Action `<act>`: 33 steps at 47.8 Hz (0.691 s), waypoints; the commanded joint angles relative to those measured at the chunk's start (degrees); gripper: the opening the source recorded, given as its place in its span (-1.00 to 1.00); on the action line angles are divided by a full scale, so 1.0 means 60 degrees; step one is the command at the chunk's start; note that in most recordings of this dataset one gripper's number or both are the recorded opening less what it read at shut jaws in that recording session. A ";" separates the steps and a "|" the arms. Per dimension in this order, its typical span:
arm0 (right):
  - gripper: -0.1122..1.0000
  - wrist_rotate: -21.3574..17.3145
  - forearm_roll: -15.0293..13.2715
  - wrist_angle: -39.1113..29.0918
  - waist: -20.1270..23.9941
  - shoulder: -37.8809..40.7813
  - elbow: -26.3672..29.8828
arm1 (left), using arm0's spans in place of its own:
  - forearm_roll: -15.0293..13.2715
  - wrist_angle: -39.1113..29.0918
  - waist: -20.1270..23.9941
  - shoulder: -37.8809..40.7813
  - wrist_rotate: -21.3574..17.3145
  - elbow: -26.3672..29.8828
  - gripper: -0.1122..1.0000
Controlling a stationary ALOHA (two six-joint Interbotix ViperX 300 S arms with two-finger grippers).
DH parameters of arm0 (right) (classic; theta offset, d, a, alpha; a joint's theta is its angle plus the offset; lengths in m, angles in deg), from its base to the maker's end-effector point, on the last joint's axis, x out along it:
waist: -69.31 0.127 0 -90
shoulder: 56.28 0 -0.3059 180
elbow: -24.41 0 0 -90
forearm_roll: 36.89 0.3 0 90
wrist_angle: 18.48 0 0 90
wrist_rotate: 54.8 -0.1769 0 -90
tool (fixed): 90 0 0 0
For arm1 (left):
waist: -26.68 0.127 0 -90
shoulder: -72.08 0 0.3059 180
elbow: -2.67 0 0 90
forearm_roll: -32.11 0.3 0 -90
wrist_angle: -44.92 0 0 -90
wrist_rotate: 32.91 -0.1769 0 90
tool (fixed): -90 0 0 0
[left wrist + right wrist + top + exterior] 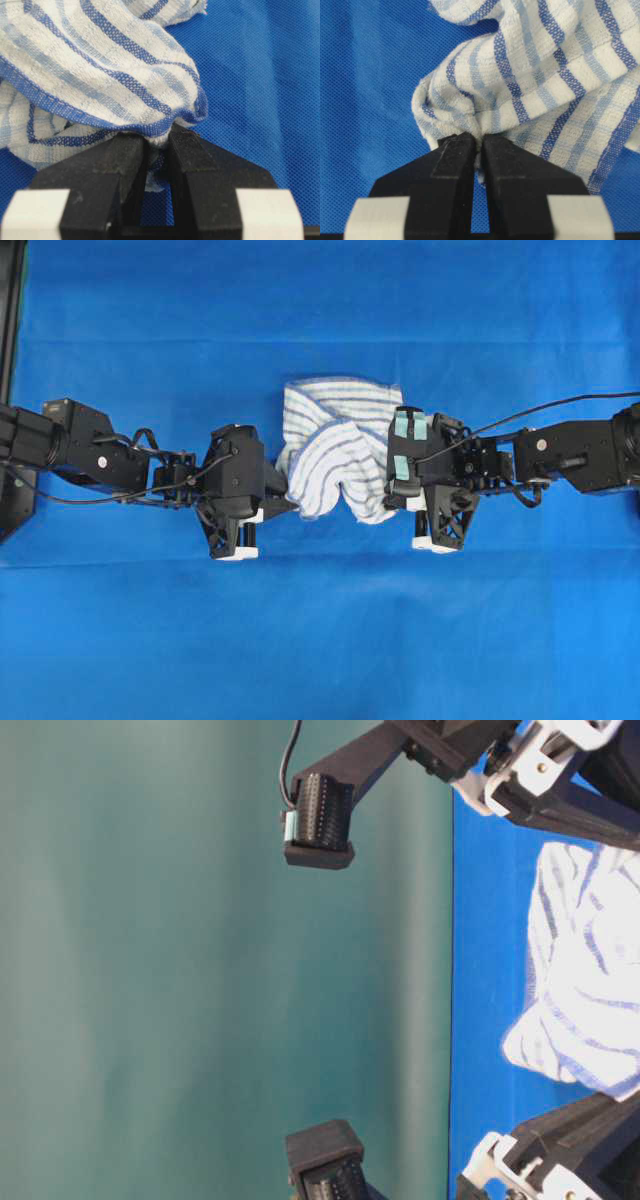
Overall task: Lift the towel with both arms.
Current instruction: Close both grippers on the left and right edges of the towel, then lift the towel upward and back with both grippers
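Observation:
The towel, white with thin blue and grey stripes and a blue edge, lies crumpled between the two arms on the blue cover. My left gripper is shut on the towel's left edge; in the left wrist view the blue hem is pinched between the black fingertips. My right gripper is shut on the towel's right edge, and a fold of striped cloth is squeezed between its fingertips. The table-level view shows the towel bunched on the cover between both grippers.
The blue table cover spreads all around the towel. The left arm reaches in from the left edge, the right arm from the right, with a cable above it. A green surface fills the left two thirds of the table-level view.

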 commanded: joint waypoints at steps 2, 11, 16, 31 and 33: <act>-0.69 0.0015 0.0000 0.0000 -0.0029 -0.0249 0.0117 | -0.0015 -0.0249 -0.0029 -0.0264 0.0000 0.0073 -0.66; -0.69 0.0015 0.0000 -0.0366 -0.0029 -0.1128 0.0161 | -0.0029 -0.1201 -0.0029 -0.1318 0.0000 0.0103 -0.66; -0.69 0.0088 -0.0015 -0.0850 -0.0044 -0.1978 0.0293 | -0.0015 -0.2007 -0.0015 -0.2402 0.0000 0.0117 -0.66; -0.69 0.0117 -0.0161 -0.2563 -0.0322 -0.3955 0.1084 | -0.0029 -0.3955 0.0293 -0.5596 0.0000 0.0264 -0.66; -0.69 0.0117 -0.0176 -0.2813 -0.0352 -0.4116 0.1230 | -0.0015 -0.4146 0.0337 -0.5947 0.0000 0.0322 -0.66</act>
